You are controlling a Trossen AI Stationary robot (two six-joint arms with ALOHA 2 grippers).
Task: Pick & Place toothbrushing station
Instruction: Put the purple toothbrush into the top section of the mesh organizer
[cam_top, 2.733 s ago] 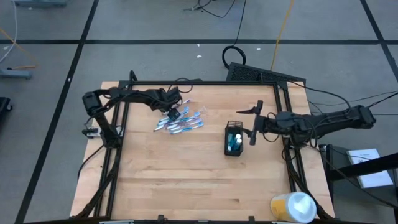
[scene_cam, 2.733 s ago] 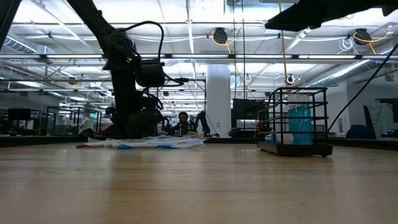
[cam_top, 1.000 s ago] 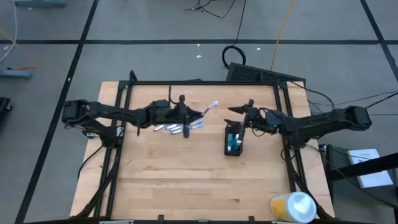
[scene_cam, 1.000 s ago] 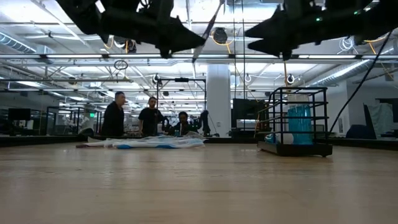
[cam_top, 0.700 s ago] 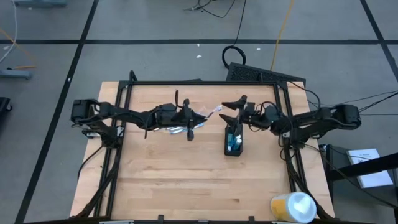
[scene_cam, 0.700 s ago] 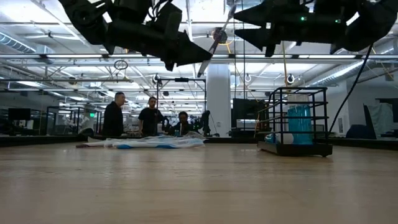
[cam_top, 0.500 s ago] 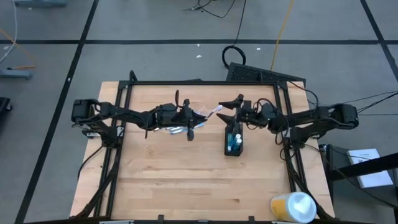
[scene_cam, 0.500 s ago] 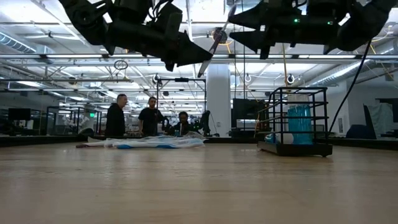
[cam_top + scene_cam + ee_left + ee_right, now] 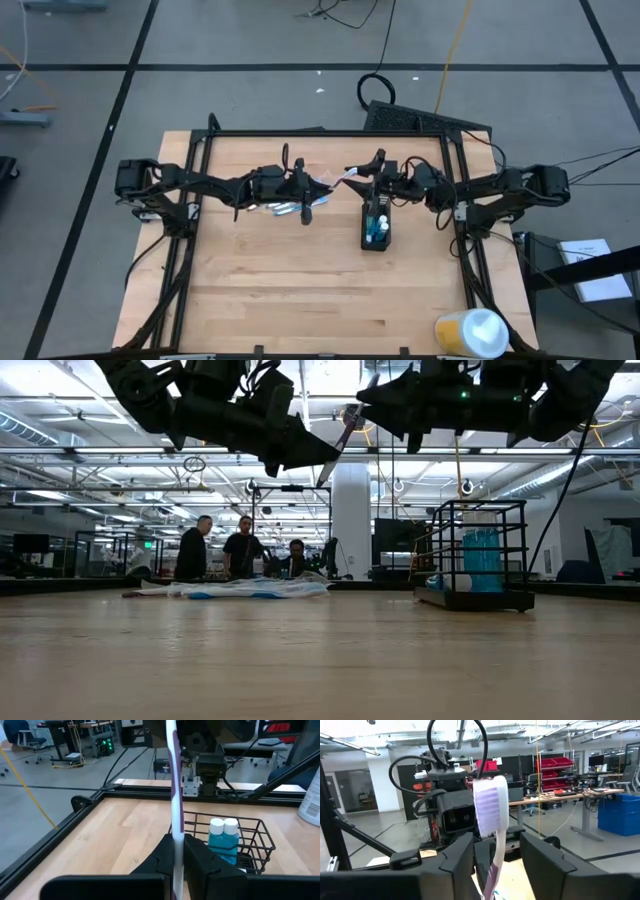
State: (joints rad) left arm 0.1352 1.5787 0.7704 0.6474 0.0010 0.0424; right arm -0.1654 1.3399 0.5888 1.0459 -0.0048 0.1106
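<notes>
In the high view, left of centre, the left tool (image 9: 305, 190) is clamped on a toothbrush (image 9: 345, 178) whose long axis runs rightward, head between the right tool's (image 9: 376, 170) part-spread, unclosed fingers. The mesh cup (image 9: 376, 224) sits on the counter (image 9: 300, 290) just below; spare toothbrushes (image 9: 275, 207) lie left. A second ago the right tool stood farther right and wider.

We see the right gripper (image 9: 366, 166) move in from beside the wire-mesh cup (image 9: 376, 223) until its fingers now flank the head of the toothbrush (image 9: 492, 805). The left gripper (image 9: 316, 188) lifts that toothbrush off the pile (image 9: 281, 207) and carries it toward the right arm.
</notes>
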